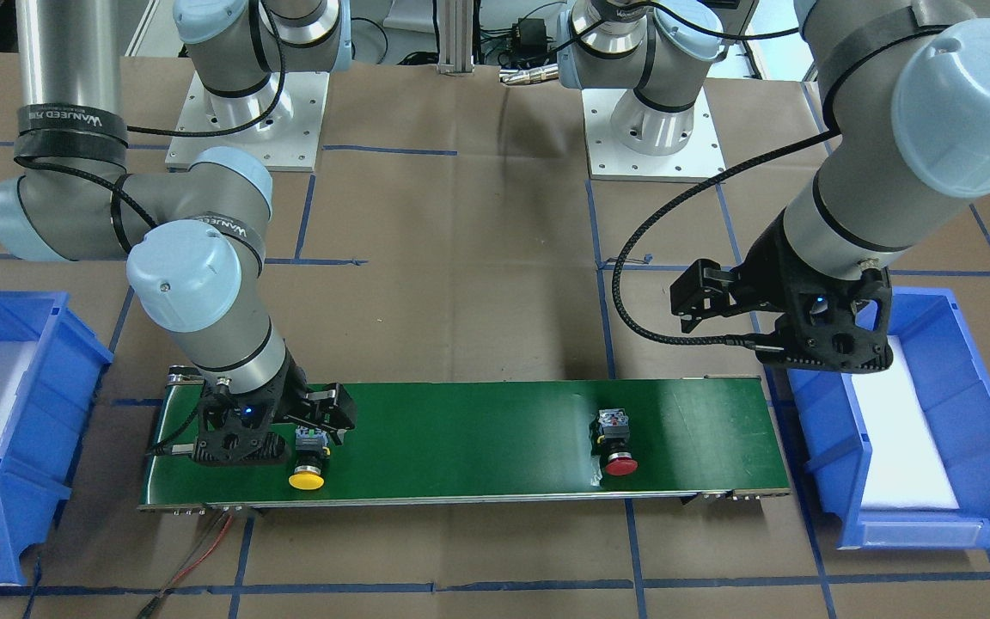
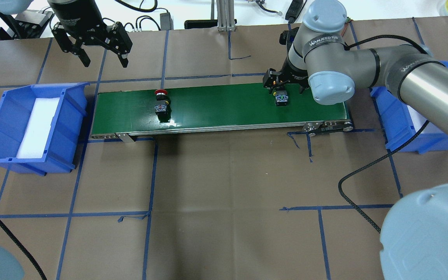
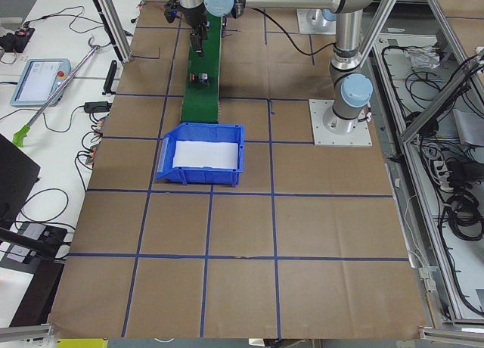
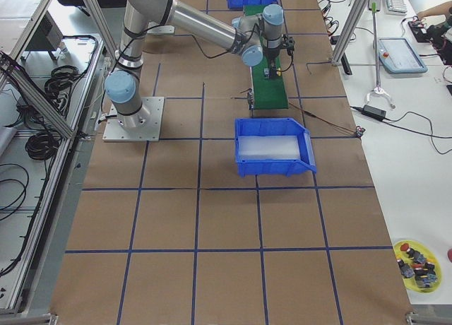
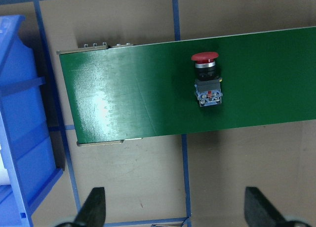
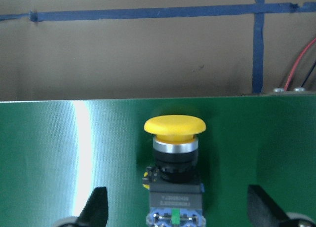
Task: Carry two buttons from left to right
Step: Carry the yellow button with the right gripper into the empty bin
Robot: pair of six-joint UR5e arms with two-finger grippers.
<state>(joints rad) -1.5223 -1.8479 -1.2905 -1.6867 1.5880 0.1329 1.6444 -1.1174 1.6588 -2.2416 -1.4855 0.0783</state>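
**Lining up a grasp at the right end**

The step in hand is judged to be the pick-up of the first button at the receiving end. The yellow mushroom-capped push button with black body and grey-blue contact block is laid on its side on the long green conveyor belt, near the belt's end on the robot's right. The right gripper is held low over it. Its fingers are spread wide, one to each side of the contact block, and nothing is pinched.

The red mushroom-capped push button of the same build is laid on the belt towards the left end, well apart from the yellow one. The left gripper is held over the brown paper-covered table beyond the belt, near the left blue plastic bin with white lining. Its fingers are spread and nothing is held.

A short descent is called for next, with the fingers closed squarely on the body or block, not on the rounded cap. The button is then to be lifted and carried to the right blue plastic bin, just past the belt's end. No button is seen in either bin.

"WANJEED" is printed in white on a black band around the right arm. Fine print is seen on the yellow button's block, but it cannot be read.
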